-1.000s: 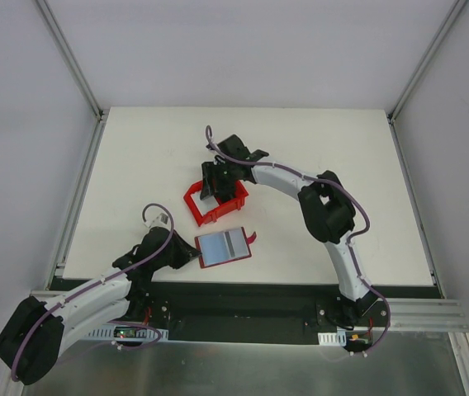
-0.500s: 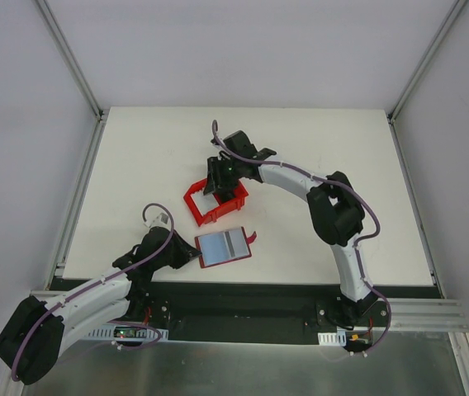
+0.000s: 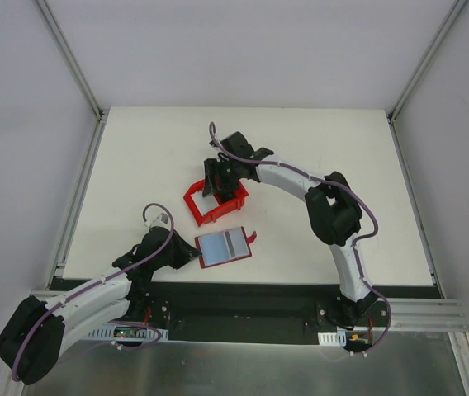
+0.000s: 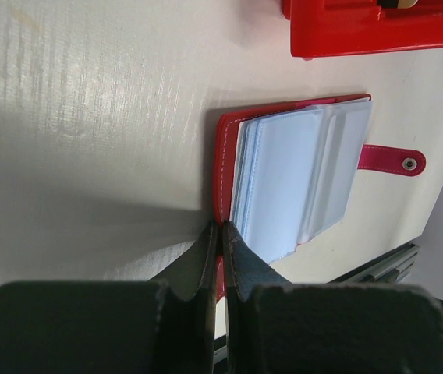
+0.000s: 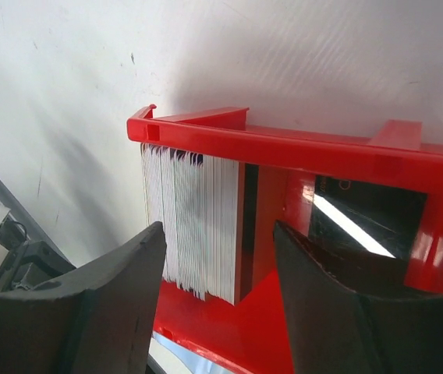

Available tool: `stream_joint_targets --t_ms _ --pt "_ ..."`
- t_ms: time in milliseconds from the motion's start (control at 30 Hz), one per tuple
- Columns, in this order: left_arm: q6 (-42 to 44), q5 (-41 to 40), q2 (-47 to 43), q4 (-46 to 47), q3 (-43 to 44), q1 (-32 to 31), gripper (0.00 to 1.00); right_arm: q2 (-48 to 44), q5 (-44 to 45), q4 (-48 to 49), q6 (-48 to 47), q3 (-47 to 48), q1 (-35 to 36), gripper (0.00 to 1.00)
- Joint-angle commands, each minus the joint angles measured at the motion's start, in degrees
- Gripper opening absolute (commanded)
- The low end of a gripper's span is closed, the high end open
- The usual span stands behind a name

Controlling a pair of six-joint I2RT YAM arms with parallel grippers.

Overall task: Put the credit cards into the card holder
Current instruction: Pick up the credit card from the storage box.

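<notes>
The card holder [image 3: 225,247] lies open near the table's front edge, dark-red cover down and pale slots [image 4: 299,175] facing up, snap tab [image 4: 393,160] to the right. My left gripper [image 4: 221,234] is shut on the left edge of its red cover; it reaches in from the holder's left [image 3: 191,256]. The credit cards [image 5: 194,234] stand on edge as a pale stack in the red bin. My right gripper [image 5: 217,234] hangs over the bin [image 3: 215,186], open, one finger on each side of the stack and gripping nothing.
The bright red open-fronted bin [image 3: 197,206] sits mid-table just behind the card holder; its wall [image 5: 284,148] runs across the right wrist view. A glossy black block [image 5: 370,222] sits in the bin to the right of the cards. The bin's corner [image 4: 362,31] shows above the holder.
The right wrist has shifted slightly over the bin, back and a little to the side. The left arm and the card holder have not moved.
</notes>
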Motion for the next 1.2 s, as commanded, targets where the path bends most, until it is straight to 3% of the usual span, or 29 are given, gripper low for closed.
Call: stream_joint_targets --t_ms 0,233,567,967,1167 --pt "1.7 -0.1 0.7 -2.6 -1.1 0.5 0.00 1.6 -0.4 -1.3 -1.0 3.4 1.6 0.60" --pt "1.8 0.1 0.8 -2.7 -1.0 0.5 0.00 2.6 -0.3 -1.8 -0.9 4.6 2.2 0.59" --pt "1.8 0.2 0.5 -2.6 -1.0 0.6 0.00 -1.4 -0.9 -0.8 -0.9 3.4 2.2 0.39" --pt "1.9 0.4 0.6 -2.5 -1.1 0.6 0.00 -3.7 -0.5 -0.9 -0.8 2.6 2.3 0.29" --pt "1.8 0.7 0.4 -2.4 -1.1 0.6 0.00 -5.0 1.8 -1.5 -1.4 2.2 2.3 0.18"
